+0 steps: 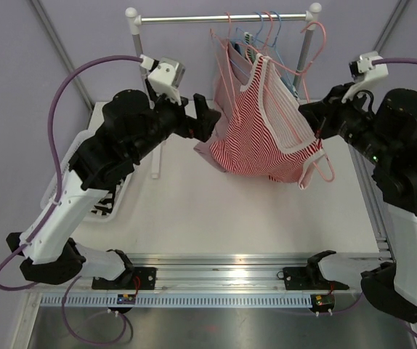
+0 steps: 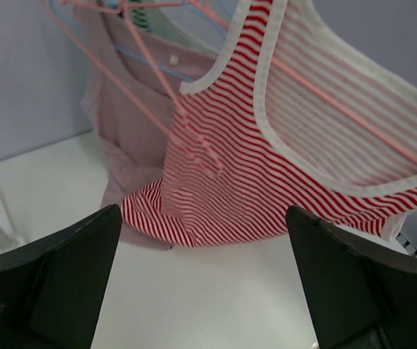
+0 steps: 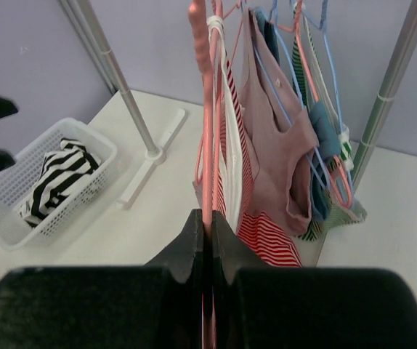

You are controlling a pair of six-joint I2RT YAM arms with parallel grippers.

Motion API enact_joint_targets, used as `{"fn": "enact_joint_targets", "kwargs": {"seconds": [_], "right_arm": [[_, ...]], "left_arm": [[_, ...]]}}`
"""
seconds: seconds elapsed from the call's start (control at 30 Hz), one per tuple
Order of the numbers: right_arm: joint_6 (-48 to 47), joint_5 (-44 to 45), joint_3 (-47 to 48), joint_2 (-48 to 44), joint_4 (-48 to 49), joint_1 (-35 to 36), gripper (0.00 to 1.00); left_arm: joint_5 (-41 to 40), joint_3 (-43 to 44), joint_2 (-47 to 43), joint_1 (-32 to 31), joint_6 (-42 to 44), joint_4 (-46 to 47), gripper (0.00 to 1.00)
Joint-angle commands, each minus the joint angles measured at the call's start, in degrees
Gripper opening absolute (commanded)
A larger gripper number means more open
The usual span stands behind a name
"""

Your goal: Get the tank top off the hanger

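Two arms in position, nothing stripped yet. Right gripper (image 3: pixel 208 227) is clamped tight on the pink hanger (image 3: pixel 203 109), which runs straight up from between its jaws. Left gripper (image 2: pixel 203 218) gapes wide and holds nothing. The tank top (image 2: pixel 230 167) hangs just ahead of its jaws, straps still on the hanger. Left to do: grab the fabric, pull it free.

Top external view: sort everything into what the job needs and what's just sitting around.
Job: red-striped tank top; pink hanger; right gripper, shut on that hanger; left gripper, open near the top.

Lying about: mauve top; blue hangers; rack rail; white basket; black-and-white cloth inside it.
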Motion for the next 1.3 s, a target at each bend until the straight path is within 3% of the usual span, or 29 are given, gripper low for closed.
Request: {"fn": "enact_joint_targets", "kwargs": {"seconds": [0.0, 0.17, 0.47, 0.53, 0.6, 0.63, 0.67, 0.73, 0.77, 0.83, 0.9, 1.03, 1.17, 1.27], "right_arm": [[1.5, -1.8, -0.4, -5.9, -1.9, -0.2, 0.0], [2.7, -4.5, 1.2, -9.5, -4.9, -0.2, 0.0], [3.9, -15.0, 0.3, -10.8, -4.4, -0.2, 0.0], [3.9, -15.6, -0.1, -10.8, -3.9, -0.2, 0.0], [3.8, -16.1, 0.0, -10.8, -3.7, -0.1, 0.0], [3.8, -16.4, -0.1, -10.9, -3.5, -0.2, 0.0], [3.7, -16.4, -0.4, -11.1, -3.1, -0.2, 0.0], [3.7, -15.5, -1.1, -11.0, -2.8, -0.2, 0.0], [3.2, -15.1, -1.4, -10.9, -2.7, -0.2, 0.0], [2.9, -14.1, -2.2, -10.5, -2.6, -0.2, 0.0], [2.4, -13.7, -3.0, -10.0, -2.0, -0.2, 0.0], [0.2, -16.6, -7.9, -9.8, 0.5, -0.2, 0.0], [-2.4, -22.2, -13.3, -9.1, 3.8, -0.2, 0.0], [-3.3, -26.9, -18.2, -9.2, 7.9, -0.2, 0.0]], "left_arm": [[4.0, 4.8, 3.4, -3.2, 6.1, 9.8, 0.99], [5.2, 5.0, 6.2, -6.8, 8.6, 17.9, 0.99], [15.8, 5.8, 11.3, -7.1, 7.6, 24.2, 0.97], [13.3, 7.3, 12.8, -7.1, 8.1, 23.6, 0.9], [8.9, 8.4, 13.9, -7.1, 8.7, 21.5, 0.74], [7.8, 9.0, 14.6, -7.1, 9.3, 20.9, 0.65], [7.0, 9.1, 14.9, -7.1, 9.6, 20.2, 0.5], [5.8, 8.8, 15.1, -7.1, 10.0, 19.7, 0.34], [4.7, 8.6, 15.1, -7.1, 10.1, 19.6, 0.19], [3.2, 8.4, 14.9, -7.1, 10.3, 18.8, 0.15], [0.4, 7.7, 13.9, -7.1, 10.9, 18.6, 0.02], [-11.0, 4.3, 11.5, -7.1, 11.2, 18.2, 0.0], [-32.4, 0.1, 8.1, -5.5, 9.9, 16.8, 0.0], [-35.9, 0.5, 6.6, 1.0, 4.1, 9.1, 0.0]]}}
